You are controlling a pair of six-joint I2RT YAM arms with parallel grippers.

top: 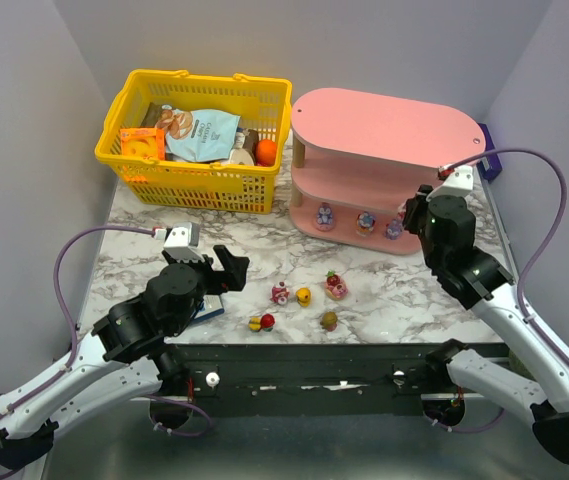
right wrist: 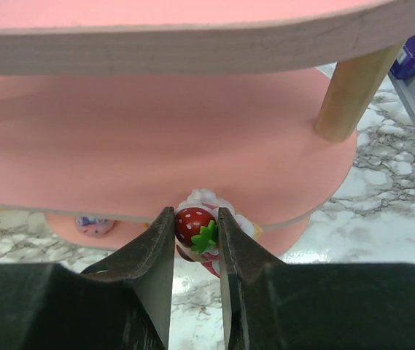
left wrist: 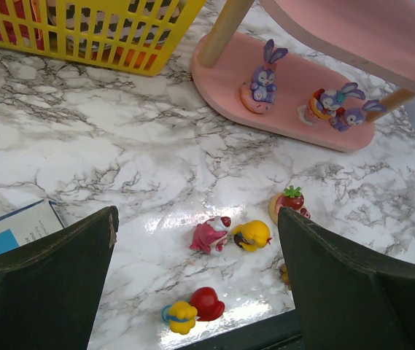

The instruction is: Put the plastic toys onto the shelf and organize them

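Your L gripper (top: 222, 275) hangs spread wide w/ nothing in it, over the tabletop (top: 384, 280), just left of several loose toys (top: 304, 296) near the front edge. Three purple bunny toys (top: 324, 215) sit on the shelf (top: 384, 125) bottom tier. Your R gripper (right wrist: 196, 248) is clenched on a strawberry toy (right wrist: 195, 224), right at the mid-tier front edge.
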